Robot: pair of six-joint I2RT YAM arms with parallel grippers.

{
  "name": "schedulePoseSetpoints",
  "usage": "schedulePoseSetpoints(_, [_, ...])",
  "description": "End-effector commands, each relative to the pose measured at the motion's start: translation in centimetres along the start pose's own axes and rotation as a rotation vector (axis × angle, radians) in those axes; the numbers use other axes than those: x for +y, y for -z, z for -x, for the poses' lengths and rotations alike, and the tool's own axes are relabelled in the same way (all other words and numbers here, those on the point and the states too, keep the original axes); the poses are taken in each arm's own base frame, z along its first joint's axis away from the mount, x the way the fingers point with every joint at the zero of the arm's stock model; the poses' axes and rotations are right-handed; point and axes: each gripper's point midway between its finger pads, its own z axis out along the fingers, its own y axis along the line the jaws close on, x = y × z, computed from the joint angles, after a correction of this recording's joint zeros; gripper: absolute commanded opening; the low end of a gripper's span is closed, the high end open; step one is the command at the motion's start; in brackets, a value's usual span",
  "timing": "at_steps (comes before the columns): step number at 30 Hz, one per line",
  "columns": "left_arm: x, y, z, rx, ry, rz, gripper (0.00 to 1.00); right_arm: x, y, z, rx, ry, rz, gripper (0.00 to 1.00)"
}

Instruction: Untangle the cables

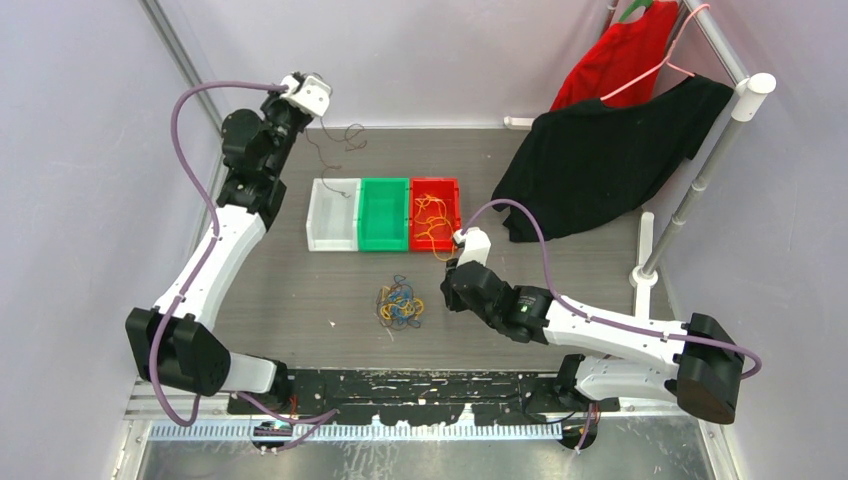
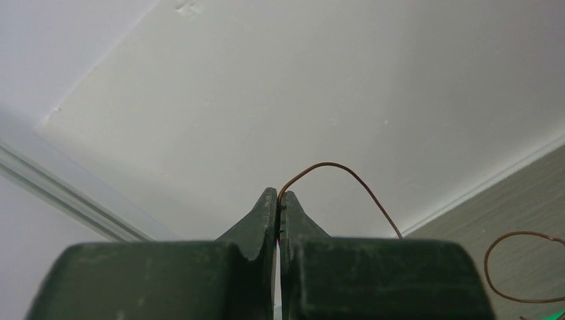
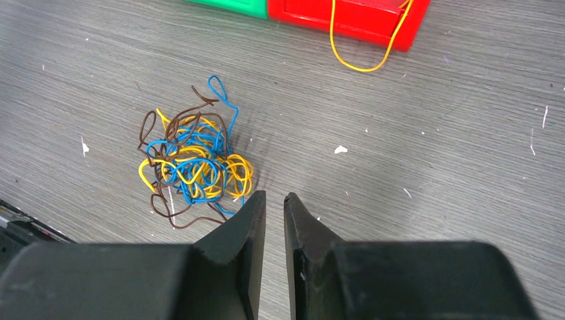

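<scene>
A tangle of orange-yellow, brown and blue cables lies on the table in front of the bins; it also shows in the right wrist view. My left gripper is raised at the far left corner, shut on a thin brown cable that hangs down to the table. My right gripper hovers low just right of the tangle, its jaws nearly together with nothing between them. Orange-yellow cables lie in the red bin, and one loop hangs over its front wall.
A white bin, a green bin and the red bin stand in a row mid-table. A black cloth and a red cloth hang on a rack at the far right. White walls close the left and back.
</scene>
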Motion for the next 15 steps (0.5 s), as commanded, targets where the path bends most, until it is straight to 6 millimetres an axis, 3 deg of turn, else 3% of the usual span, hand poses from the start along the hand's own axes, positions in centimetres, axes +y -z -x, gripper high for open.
schedulePoseSetpoints(1, [-0.9, 1.2, -0.4, -0.015, -0.016, -0.028, 0.00, 0.2, 0.1, 1.5, -0.055, -0.040, -0.005, 0.22])
schedulePoseSetpoints(15, [-8.8, 5.0, -8.3, 0.195, 0.029, -0.254, 0.00, -0.1, 0.1, 1.4, -0.052, -0.058, -0.012, 0.22])
